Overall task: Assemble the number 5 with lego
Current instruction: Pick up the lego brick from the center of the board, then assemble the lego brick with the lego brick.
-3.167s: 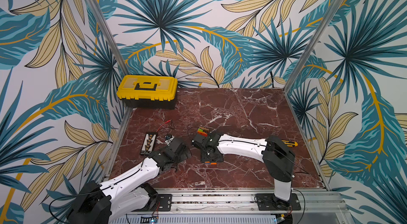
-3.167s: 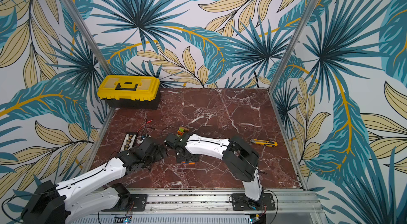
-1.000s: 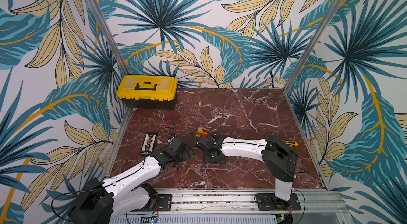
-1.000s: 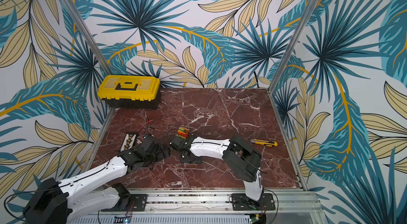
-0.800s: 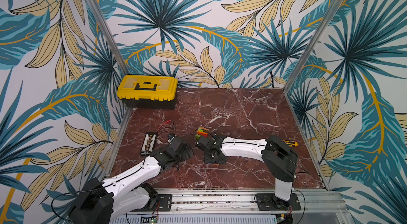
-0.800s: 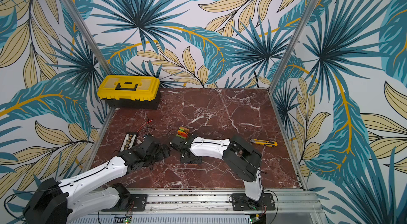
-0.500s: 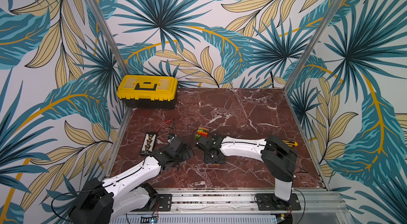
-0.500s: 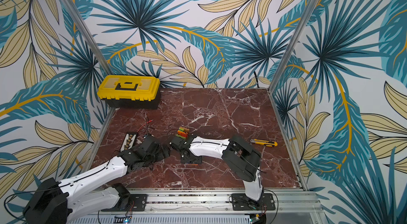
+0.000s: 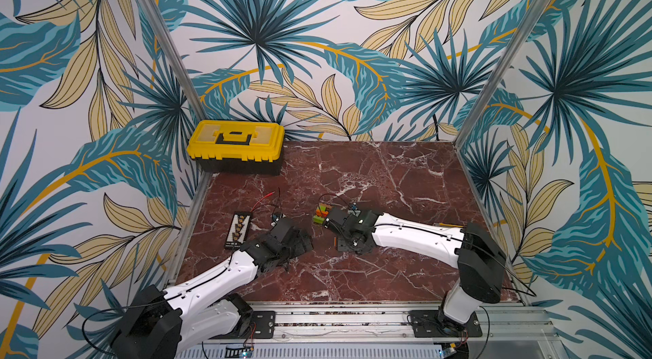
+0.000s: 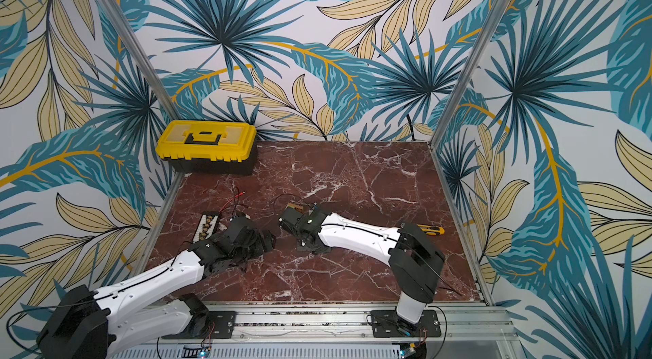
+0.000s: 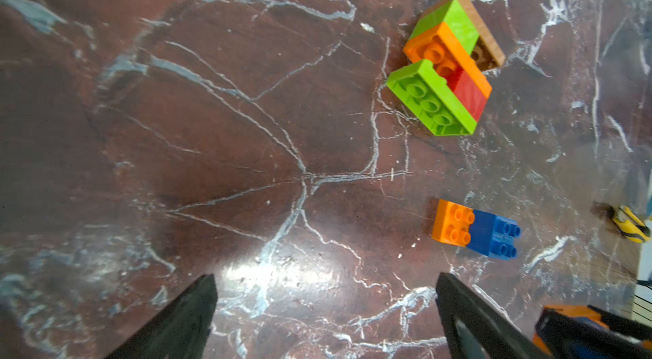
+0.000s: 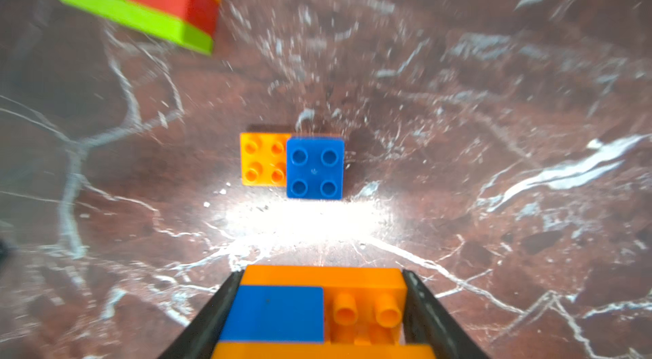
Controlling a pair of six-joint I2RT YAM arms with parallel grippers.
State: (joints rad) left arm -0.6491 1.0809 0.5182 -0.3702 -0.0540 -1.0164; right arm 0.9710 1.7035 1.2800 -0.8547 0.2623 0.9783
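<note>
One orange-blue cluster (image 12: 275,315) sits gripped in the right pincer (image 12: 321,274) (two bricks (image 12: 291,166) ahead).

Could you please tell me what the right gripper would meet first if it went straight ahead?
Probably the orange-blue pair, which lies dead ahead of the cluster it holds, though depth is unclear.

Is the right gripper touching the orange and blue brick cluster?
Touching. The right wrist view shows the right gripper with jaws pressed against both sides of the orange and blue cluster.
</note>
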